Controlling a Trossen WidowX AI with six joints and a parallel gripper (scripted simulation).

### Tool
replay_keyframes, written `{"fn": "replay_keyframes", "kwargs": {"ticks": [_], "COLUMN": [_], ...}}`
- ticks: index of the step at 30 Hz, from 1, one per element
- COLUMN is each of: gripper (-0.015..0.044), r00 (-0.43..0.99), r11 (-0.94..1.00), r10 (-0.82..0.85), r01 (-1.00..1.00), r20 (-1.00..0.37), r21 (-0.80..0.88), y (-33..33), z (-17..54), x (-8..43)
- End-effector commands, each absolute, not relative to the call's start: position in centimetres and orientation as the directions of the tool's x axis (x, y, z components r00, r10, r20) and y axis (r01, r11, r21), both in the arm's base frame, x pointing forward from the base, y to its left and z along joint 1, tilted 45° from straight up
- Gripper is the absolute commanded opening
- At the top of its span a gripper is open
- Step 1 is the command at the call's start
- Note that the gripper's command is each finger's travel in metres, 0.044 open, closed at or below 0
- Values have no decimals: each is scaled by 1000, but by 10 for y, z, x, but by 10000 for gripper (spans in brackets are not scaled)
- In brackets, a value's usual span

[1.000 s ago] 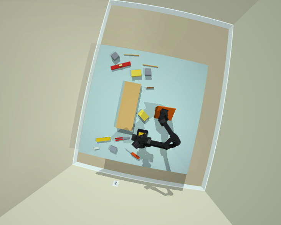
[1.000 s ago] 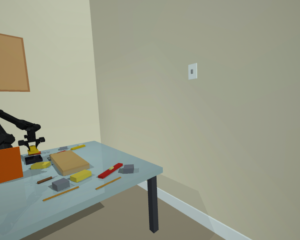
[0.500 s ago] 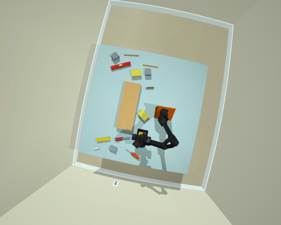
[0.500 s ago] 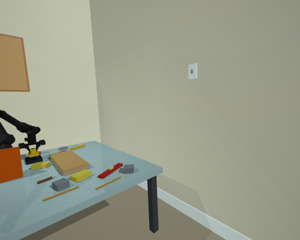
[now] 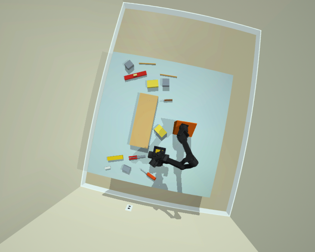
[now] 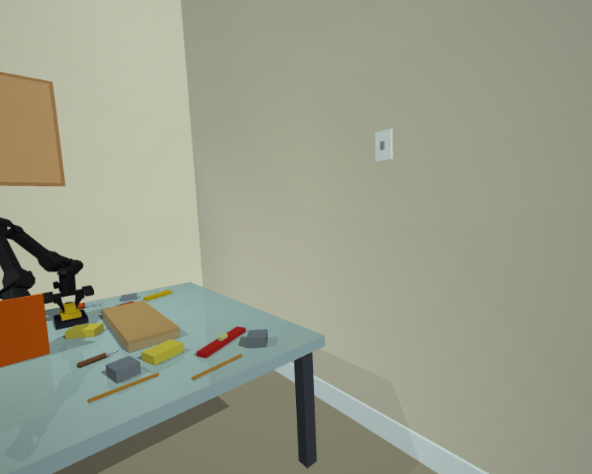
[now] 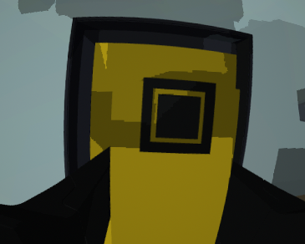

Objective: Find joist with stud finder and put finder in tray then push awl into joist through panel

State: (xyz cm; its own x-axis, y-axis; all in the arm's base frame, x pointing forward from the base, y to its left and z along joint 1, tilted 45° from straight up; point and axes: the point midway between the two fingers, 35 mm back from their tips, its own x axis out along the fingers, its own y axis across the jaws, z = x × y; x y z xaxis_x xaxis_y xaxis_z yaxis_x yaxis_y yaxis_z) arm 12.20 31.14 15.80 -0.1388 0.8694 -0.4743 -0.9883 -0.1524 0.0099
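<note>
The yellow stud finder (image 5: 158, 150) (image 6: 70, 315) (image 7: 170, 188), with a black square on its face, is between the fingers of my gripper (image 6: 70, 306) (image 7: 162, 156). My gripper is shut on it. The stud finder is upright, its lower part inside the walls of the black tray (image 5: 159, 147) (image 6: 61, 324) (image 7: 73, 100); whether it touches the tray floor is unclear. The tan floor panel (image 5: 144, 120) (image 6: 141, 320) lies beyond the tray, with a few faint specks on top. The awl (image 5: 168, 100) (image 6: 91, 360), brown-handled, lies beside the panel's far end.
A yellow block (image 5: 159, 130) (image 6: 85, 331) lies between tray and panel side. Red pliers (image 5: 133, 158) and an orange screwdriver (image 5: 151, 176) lie near the tray. An orange board (image 5: 191, 130) (image 6: 13, 331) stands by the arm's base. A red level (image 5: 129, 76) (image 6: 209, 348) lies past the panel.
</note>
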Motion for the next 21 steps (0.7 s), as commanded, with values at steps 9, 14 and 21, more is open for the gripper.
{"fn": "replay_keyframes", "kwargs": {"ticks": [9,14,21], "gripper": [0,0,131], "r00": [-134,-134,-139], "r11": [-145,-145,-152], "r10": [871,871,870], "r01": [-989,-989,-988], "r20": [-473,-472,-473], "r21": [13,13,12], "y": [322,326,325], "z": [148,143,144], "x": [120,119,119]}}
